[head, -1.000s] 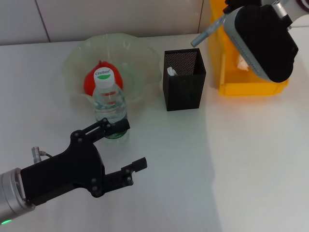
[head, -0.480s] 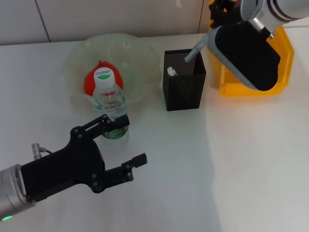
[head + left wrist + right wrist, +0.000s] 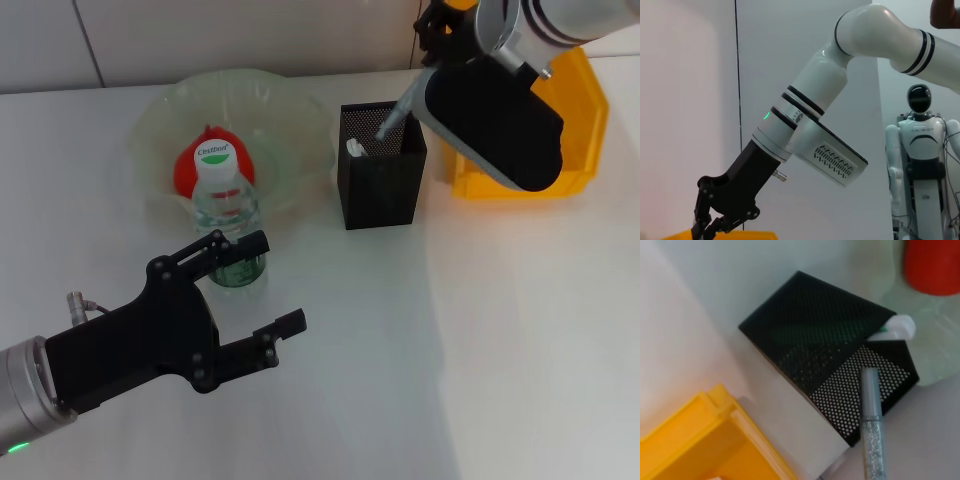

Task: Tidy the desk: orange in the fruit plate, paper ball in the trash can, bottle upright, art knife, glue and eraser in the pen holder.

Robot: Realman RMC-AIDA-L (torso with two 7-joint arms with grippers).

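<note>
Art knife (image 3: 396, 110): grey, slim, tilted over pen holder (image 3: 382, 178) | right gripper (image 3: 432, 40) grips it | left gripper (image 3: 268, 290) open

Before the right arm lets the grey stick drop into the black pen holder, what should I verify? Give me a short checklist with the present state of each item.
1. Grey stick tip is over the pen holder opening: ok, in the head view and the right wrist view.
2. Room inside the holder: ok, only a white item leans at one wall.
3. Holder stands upright on the desk: ok.
4. Right gripper grip on the stick: ok, closed on it.
5. Left gripper is away from the holder: ok, open, raised beside the bottle.
6. Bottle upright, orange in the plate: ok.
</note>
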